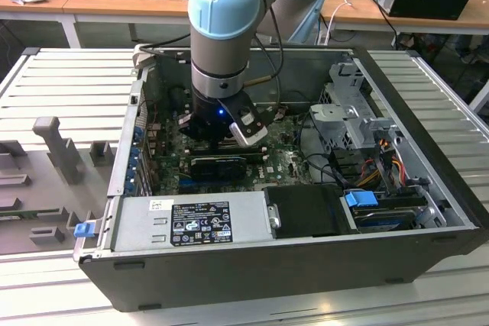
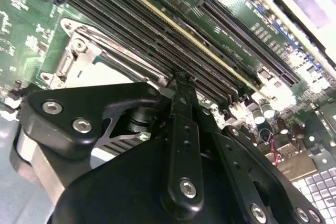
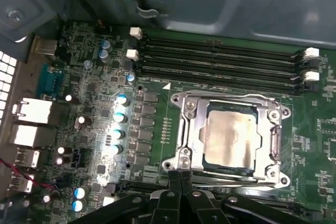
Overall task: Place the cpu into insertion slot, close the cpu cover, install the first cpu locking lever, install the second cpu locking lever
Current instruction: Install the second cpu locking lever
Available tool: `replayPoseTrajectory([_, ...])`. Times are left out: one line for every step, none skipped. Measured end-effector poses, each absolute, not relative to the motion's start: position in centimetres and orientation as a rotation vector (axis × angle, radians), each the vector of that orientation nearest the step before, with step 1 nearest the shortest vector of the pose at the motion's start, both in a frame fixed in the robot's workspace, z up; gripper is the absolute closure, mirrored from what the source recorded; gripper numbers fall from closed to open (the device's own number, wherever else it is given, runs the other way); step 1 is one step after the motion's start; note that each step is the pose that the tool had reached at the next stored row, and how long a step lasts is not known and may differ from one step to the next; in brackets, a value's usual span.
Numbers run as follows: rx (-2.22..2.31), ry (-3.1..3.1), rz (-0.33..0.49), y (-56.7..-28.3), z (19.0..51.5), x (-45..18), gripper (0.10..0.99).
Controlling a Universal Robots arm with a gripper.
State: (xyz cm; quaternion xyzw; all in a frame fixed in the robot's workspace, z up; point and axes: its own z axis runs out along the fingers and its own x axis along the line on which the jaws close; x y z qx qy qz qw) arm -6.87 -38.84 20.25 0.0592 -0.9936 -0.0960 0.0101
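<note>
The cpu (image 3: 230, 139) lies flat in the insertion slot (image 3: 231, 170), its dull silver top facing up. The cpu cover (image 3: 191, 129) is down over it, framing the chip on all sides. A thin metal locking lever (image 3: 236, 181) runs along the socket edge nearest my fingers. My gripper (image 3: 180, 174) is shut, with both black fingertips together at a corner of the socket, by the lever's end. In the second wrist view the gripper (image 2: 181, 80) meets the board between the socket frame (image 2: 79, 51) and the memory slots. In the exterior view the gripper (image 1: 218, 131) reaches down inside the computer case.
Long black memory slots (image 3: 220, 59) lie beyond the socket. Capacitors (image 3: 121, 116) and rear ports (image 3: 31, 121) flank it. A black expansion card (image 1: 218, 164), the power supply (image 1: 191, 223), a drive cage (image 1: 348, 116) and cables (image 1: 382, 158) crowd the case.
</note>
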Motion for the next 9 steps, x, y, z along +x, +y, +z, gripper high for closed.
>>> replayPoseTrajectory([0.185, -3.101, -0.303, -38.85, 20.23, -6.98, 0.980])
replayPoseTrajectory([0.185, -3.101, -0.306, -38.86, 20.22, -7.02, 0.980])
replayPoseTrajectory([0.185, -3.101, -0.310, -38.87, 20.20, -7.04, 0.980])
replayPoseTrajectory([0.185, -3.100, -0.317, -38.87, 20.18, -7.06, 0.980])
replayPoseTrajectory([0.185, -3.100, -0.329, -38.91, 20.17, -7.07, 0.980])
replayPoseTrajectory([0.185, -3.099, -0.339, -38.95, 20.16, -7.07, 0.980])
replayPoseTrajectory([0.185, -3.098, -0.348, -39.01, 20.16, -7.08, 0.980])
replayPoseTrajectory([0.186, -3.098, -0.350, -39.07, 20.15, -7.08, 0.980])
replayPoseTrajectory([0.185, -3.098, -0.350, -39.09, 20.15, -7.08, 0.980])
